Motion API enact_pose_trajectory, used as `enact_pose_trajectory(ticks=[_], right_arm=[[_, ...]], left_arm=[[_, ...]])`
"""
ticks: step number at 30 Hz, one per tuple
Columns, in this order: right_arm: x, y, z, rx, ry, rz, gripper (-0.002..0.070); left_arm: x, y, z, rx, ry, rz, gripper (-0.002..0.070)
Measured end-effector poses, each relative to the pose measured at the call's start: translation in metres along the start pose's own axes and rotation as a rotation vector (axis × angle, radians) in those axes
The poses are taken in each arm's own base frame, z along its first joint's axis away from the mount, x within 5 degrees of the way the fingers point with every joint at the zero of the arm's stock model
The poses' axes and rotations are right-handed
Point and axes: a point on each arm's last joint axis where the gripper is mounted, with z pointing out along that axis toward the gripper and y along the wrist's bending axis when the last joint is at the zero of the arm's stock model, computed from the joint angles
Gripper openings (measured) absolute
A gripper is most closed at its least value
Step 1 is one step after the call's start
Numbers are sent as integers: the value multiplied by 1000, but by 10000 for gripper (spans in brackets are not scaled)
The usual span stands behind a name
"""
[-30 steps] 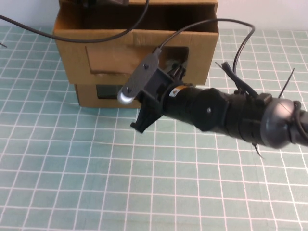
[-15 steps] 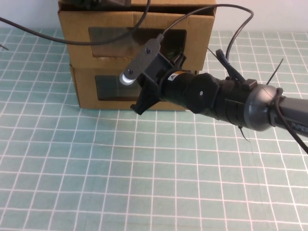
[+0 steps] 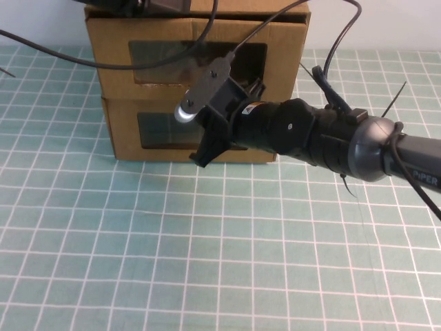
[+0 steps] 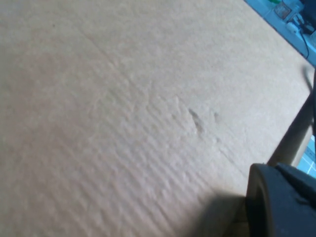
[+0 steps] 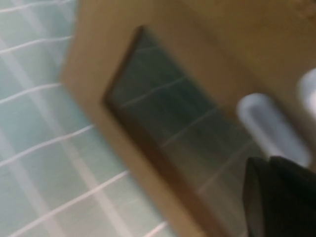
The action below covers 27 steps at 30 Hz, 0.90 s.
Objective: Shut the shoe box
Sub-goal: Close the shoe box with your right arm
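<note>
At the back of the bench (image 3: 138, 248) sit two stacked boxes. Right pincer (image 3: 238, 93) is at the shoe box (image 3: 124, 134) front; left pincer (image 4: 281, 202) rests on top. Cannot tell either grip.

Gridded green mat (image 3: 138, 262) under even light.
White lines cross it in squares; a pale wall (image 3: 34, 21) stands behind.

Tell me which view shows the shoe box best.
The high view: the shoe box shows its windowed front, stacked on another box, right gripper before it, left gripper at its top. Left wrist shows only cardboard; right wrist one window, box unclear.
</note>
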Motion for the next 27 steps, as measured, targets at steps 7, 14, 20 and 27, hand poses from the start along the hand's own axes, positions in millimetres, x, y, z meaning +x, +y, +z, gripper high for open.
enact_pose_trajectory(ticks=[7, 14, 20, 27], right_arm=[[-16, 13, -14, -103, -5, -50, -14], [-33, 12, -20, -17, -79, -30, -15], [-33, 3, -19, 64, -105, -10, -15], [-16, 1, -5, 70, -66, 16, -15]], left_arm=[[-8, -1, -2, -12, -42, 19, -5], [-13, 0, -5, -53, -60, 52, -5], [-13, 3, -5, -81, -56, 64, -5], [-13, 3, -5, -87, -58, 66, -5]])
